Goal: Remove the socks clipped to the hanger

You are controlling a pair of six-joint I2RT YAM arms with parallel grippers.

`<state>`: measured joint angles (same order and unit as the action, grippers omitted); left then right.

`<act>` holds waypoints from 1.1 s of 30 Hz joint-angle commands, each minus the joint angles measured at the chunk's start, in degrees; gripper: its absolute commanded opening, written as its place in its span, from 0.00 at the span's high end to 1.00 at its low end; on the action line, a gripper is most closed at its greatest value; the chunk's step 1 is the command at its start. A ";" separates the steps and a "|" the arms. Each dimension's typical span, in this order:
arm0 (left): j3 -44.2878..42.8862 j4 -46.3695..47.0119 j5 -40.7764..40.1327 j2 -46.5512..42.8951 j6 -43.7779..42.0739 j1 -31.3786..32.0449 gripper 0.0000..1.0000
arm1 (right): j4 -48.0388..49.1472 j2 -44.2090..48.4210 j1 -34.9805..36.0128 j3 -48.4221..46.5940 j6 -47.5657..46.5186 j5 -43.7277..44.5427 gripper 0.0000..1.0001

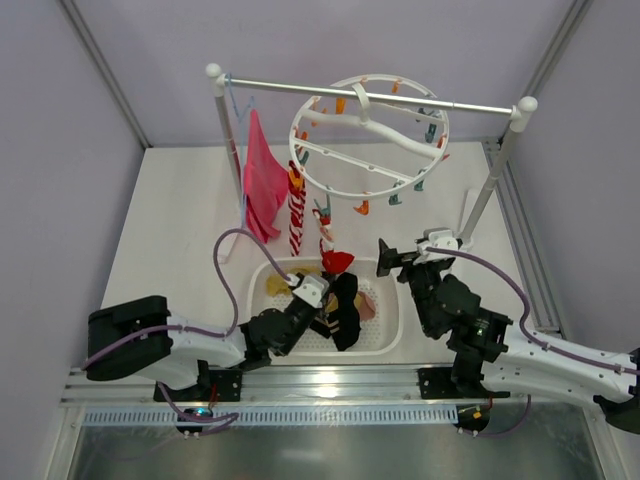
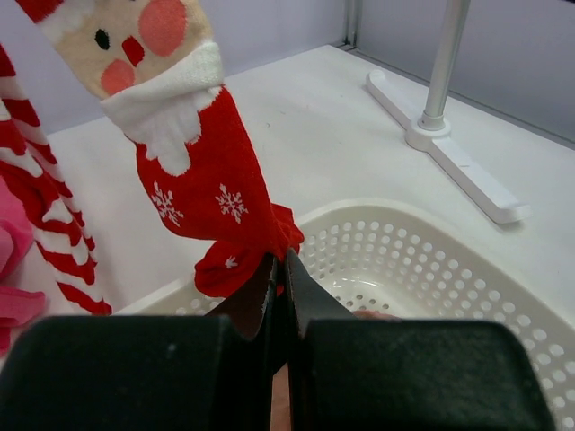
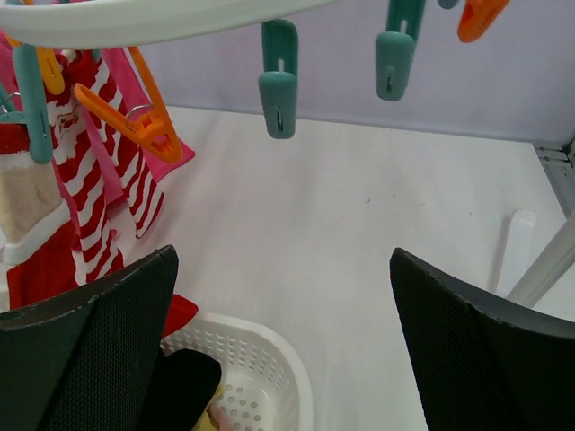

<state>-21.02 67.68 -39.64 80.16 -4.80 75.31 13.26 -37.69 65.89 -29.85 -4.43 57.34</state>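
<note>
Logged basket point(image 1: 393, 342) at near-centre edge, black sock point(image 1: 346, 312) draped inside. Found left gripper point(image 2: 278, 269) over it, clenched, apparently pinching the toe of the Santa sock point(image 2: 198, 180); right gripper point(image 3: 283, 256) beside, spread wide, holding nothing. Judged step: pulling this sock free. Need a steady tug toward the near edge against its clip. Saw hanger point(image 1: 358, 100) at far-centre rail, striped sock point(image 1: 296, 215) clipped too.
</note>
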 commanded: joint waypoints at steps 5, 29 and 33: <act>4.75 5.88 0.70 -6.15 -2.76 0.37 1.00 | 0.63 -5.72 0.21 -9.34 1.52 -12.50 0.00; 7.84 -8.52 8.35 -22.59 -0.21 0.37 1.00 | -16.86 -23.21 -11.56 -37.39 2.40 -53.03 0.00; 5.29 -10.11 4.93 -19.88 0.58 0.37 1.00 | -21.42 -27.07 -12.80 -40.73 2.32 -56.64 0.00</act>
<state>-12.64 58.89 -32.16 59.09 -5.63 75.37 -5.23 -63.79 53.45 -66.06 -2.81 5.67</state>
